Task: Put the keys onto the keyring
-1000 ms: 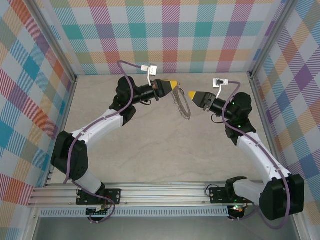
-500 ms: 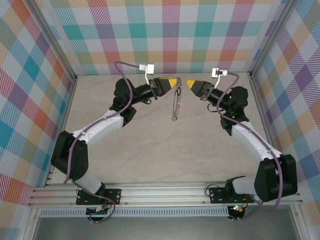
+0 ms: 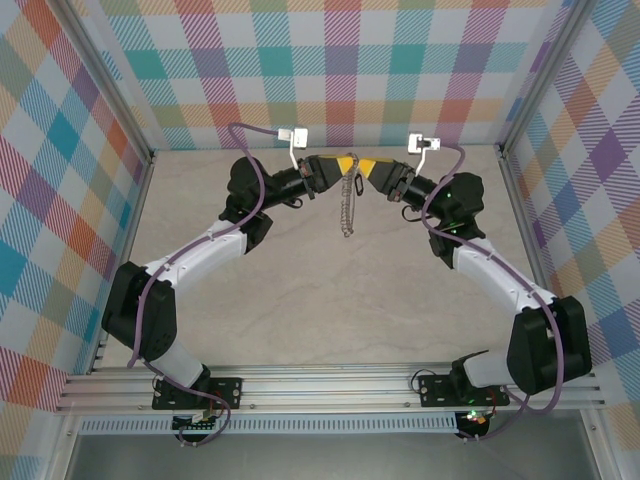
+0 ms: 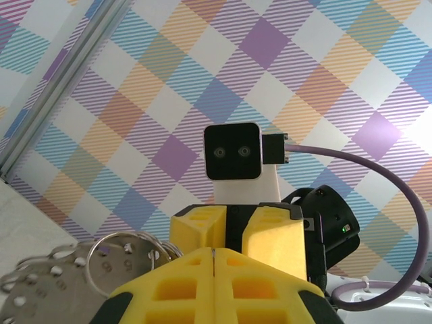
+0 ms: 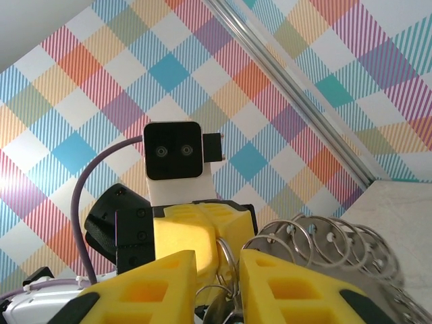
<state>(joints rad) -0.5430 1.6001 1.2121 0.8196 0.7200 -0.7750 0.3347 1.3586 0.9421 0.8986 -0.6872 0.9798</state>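
While the left gripper [image 3: 346, 163] points toward the right gripper, its yellow fingers [image 4: 169, 293] are pressed flat together, pinching the top of the keyring [image 3: 347, 205], which dangles below the tips as a bumpy silver string of loops. Just to the right, nose to nose with it, the right gripper [image 3: 367, 167] has its yellow fingers [image 5: 290, 283] spread, with small wire loops of the keyring in the gap; whether they touch the metal cannot be told.
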